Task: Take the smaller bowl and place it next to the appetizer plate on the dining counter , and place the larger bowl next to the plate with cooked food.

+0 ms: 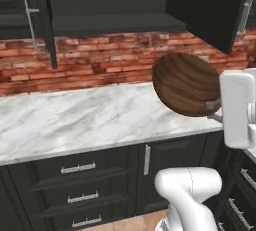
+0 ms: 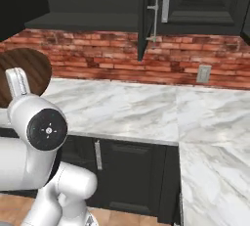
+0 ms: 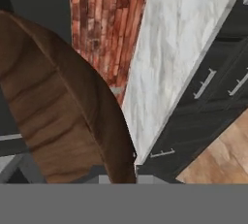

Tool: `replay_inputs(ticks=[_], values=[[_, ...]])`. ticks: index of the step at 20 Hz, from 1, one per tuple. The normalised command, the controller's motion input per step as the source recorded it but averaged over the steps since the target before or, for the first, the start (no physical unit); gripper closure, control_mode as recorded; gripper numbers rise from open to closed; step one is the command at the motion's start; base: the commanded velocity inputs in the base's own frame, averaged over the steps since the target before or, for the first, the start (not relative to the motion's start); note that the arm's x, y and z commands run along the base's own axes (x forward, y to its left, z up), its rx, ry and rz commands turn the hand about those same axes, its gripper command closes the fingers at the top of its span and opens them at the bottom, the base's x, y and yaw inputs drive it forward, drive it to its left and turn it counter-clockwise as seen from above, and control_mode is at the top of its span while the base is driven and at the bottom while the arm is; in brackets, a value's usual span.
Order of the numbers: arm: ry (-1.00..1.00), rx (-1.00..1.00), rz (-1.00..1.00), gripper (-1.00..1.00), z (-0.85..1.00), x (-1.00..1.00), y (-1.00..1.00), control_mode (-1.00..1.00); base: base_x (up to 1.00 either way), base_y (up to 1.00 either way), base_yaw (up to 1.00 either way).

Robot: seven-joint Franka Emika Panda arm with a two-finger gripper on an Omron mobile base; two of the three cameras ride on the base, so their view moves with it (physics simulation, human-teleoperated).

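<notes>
Above the marble wall counter [image 1: 75, 120], against the red brick backsplash [image 1: 100, 60], you've got the smaller bowl [image 1: 186, 84] tipped on its side in mid-air, your gripper [image 1: 214, 106] clamped tight on its rim.

Dark brown wooden bowl with grain stripes [image 1: 186, 83], tipped on edge above the white grey-veined marble wall counter [image 1: 75, 120], partly covered at its lower right by the white arm [image 1: 237, 109], and in the right base view cut by the left edge and hidden low down behind the arm's round dark-capped joint [image 2: 45, 129]. Up close in the hand view, running off the left edge, grip point on the rim lost in blur. Open dark cabinet doors [image 1: 212, 7] clipped by the top edge.
</notes>
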Motion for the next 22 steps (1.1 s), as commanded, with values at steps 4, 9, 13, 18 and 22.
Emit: replay_inputs(ticks=[4,9,13,18,22], values=[[0.0,0.0,0.0,1.0,0.0,0.0,0.0,1.0,-1.0,0.02,0.04],[0.0,0.0,0.0,1.0,0.0,0.0,0.0,1.0,-1.0,0.0,0.04],[0.0,0.0,0.0,1.0,0.0,0.0,0.0,1.0,-1.0,0.0,0.05],[0.0,0.0,0.0,1.0,0.0,0.0,0.0,1.0,-1.0,0.0,0.05],[0.0,0.0,0.0,1.0,0.0,0.0,0.0,1.0,-1.0,0.0,0.06]])
